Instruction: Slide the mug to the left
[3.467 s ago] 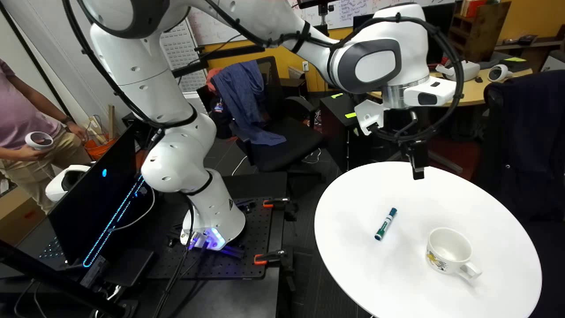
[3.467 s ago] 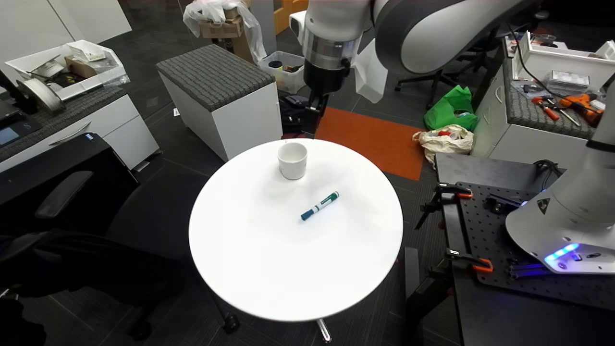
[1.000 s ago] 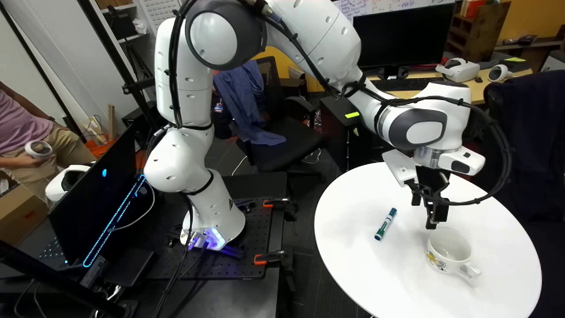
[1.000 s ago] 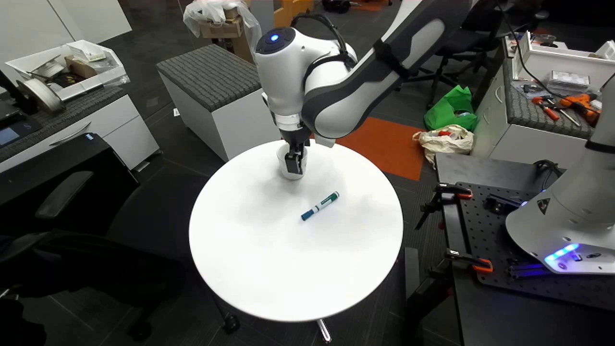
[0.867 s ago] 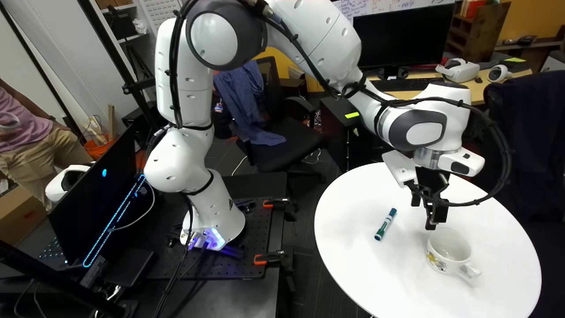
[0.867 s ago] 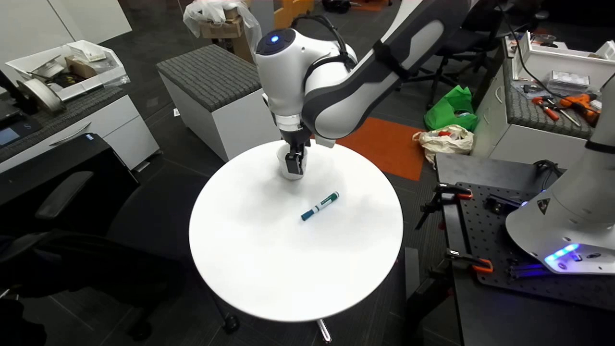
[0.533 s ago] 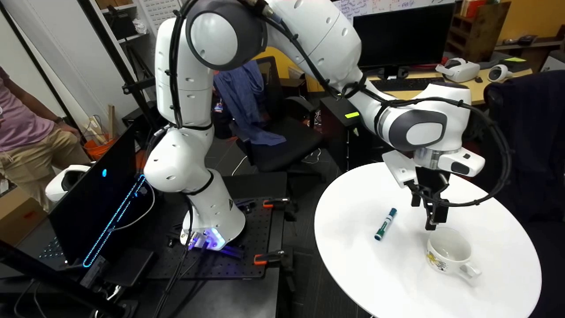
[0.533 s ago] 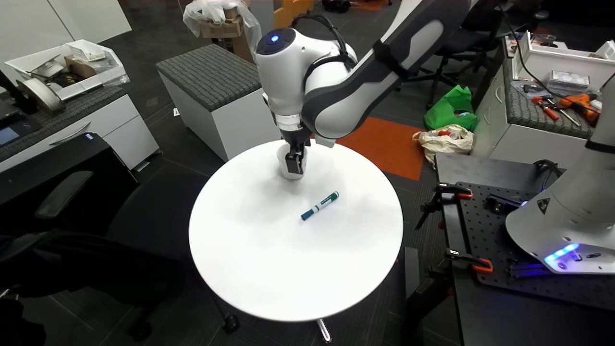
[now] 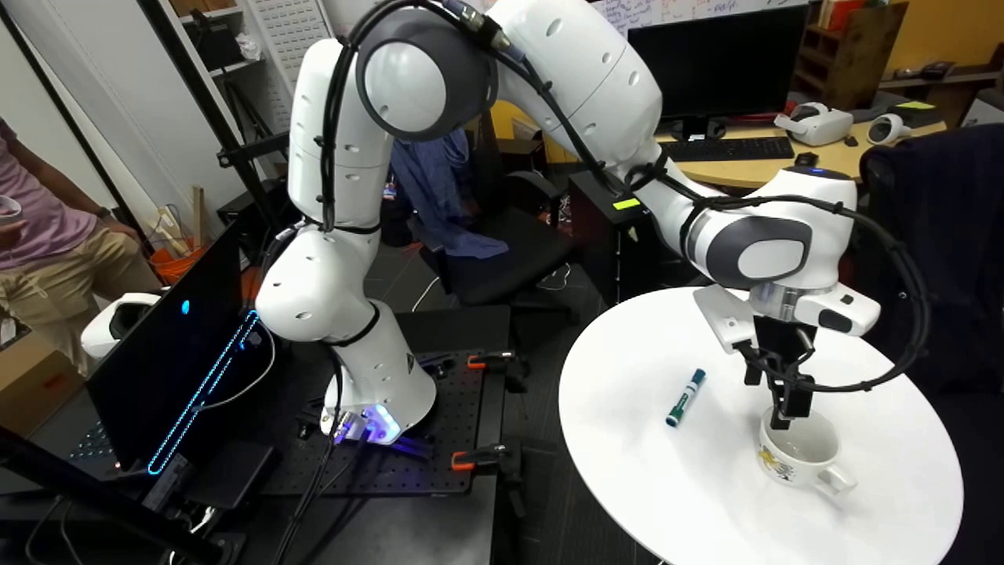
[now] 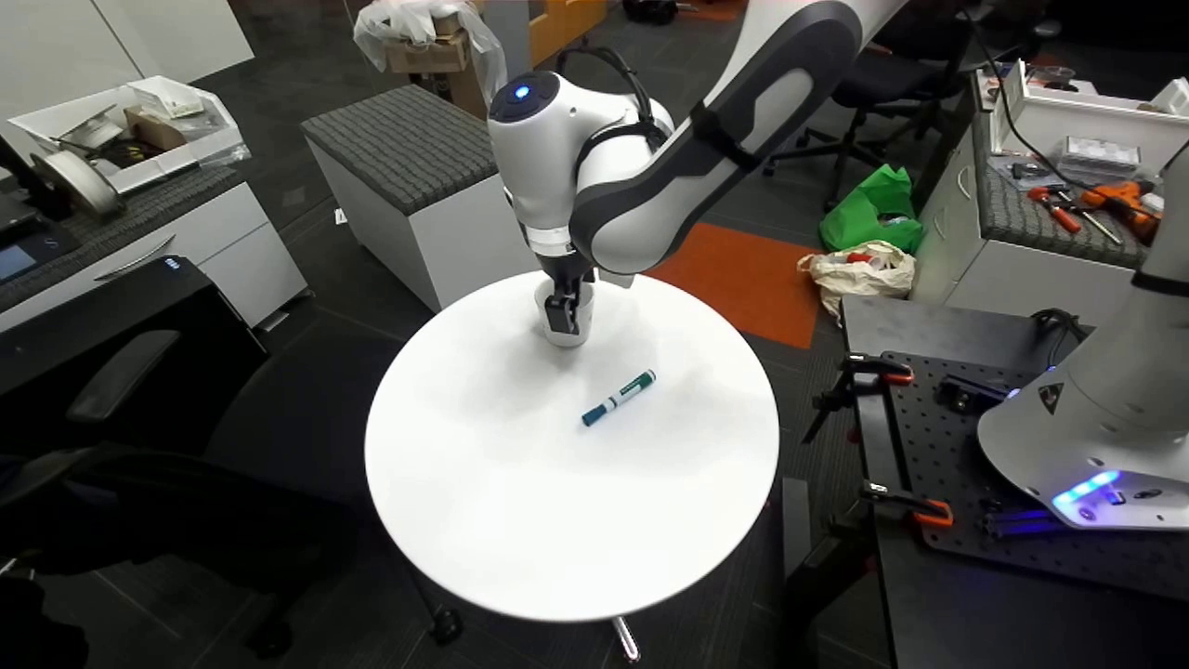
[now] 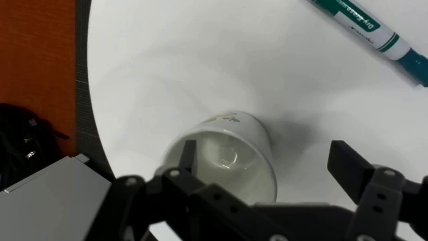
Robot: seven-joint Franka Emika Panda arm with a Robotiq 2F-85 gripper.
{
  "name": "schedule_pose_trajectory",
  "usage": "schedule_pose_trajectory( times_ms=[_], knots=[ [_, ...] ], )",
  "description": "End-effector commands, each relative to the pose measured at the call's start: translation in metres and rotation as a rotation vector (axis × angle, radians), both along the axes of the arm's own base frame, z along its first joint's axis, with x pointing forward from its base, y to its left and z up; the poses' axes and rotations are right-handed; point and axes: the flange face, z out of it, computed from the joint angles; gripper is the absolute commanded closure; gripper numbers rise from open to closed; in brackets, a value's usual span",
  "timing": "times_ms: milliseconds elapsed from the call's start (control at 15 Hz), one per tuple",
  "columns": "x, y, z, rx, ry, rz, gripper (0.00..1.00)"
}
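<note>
Jaws spread wide at the mug (image 9: pixel 802 453)

1. Workpiece. The white mug stands upright on the round desk (image 10: pixel 557 520), near the far edge in an exterior view. Its handle (image 9: pixel 837 479) points away from the base (image 9: pixel 384 369) of the arm (image 9: pixel 604 71), and a printed design (image 9: pixel 775 464) shows on the outer wall.

2. Jaws. The jaws are parted, with a broad gap between them. In the wrist view, the one at the left overlies the mug's opening; the opposite one is outside, to the right of the wall. From where I stand, I cannot tell whether the jaw over the opening reaches below the rim or touches the ceramic.

3. Adjacent items. A green-and-white marker (image 9: pixel 685 398) lies flat on the desk, apart from the mug, on the side toward the base. In an exterior view, a person (image 9: pixel 59 196) in a pink shirt stands behind the dark screen (image 9: pixel 157 369) near the base.
</note>
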Motion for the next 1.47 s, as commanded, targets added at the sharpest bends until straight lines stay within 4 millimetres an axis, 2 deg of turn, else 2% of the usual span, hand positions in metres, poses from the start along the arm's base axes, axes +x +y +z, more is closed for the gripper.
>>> schedule_pose_trajectory(
  times_ms=[0,333,667,733,800,933,1400],
  knots=[
    [0.02,0.0,-0.009,-0.018,-0.031,0.039,0.0],
    [0.037,-0.002,-0.021,0.014,-0.056,0.095,0.0],
    [0.046,-0.008,-0.031,0.074,-0.051,0.127,0.0],
    [0.047,-0.01,-0.032,0.085,-0.051,0.132,0.03],
    [0.048,-0.012,-0.034,0.095,-0.051,0.134,0.23],
    [0.05,-0.016,-0.034,0.114,-0.054,0.131,0.3],
    [0.053,-0.023,-0.032,0.138,-0.065,0.118,0.83]
  ],
)
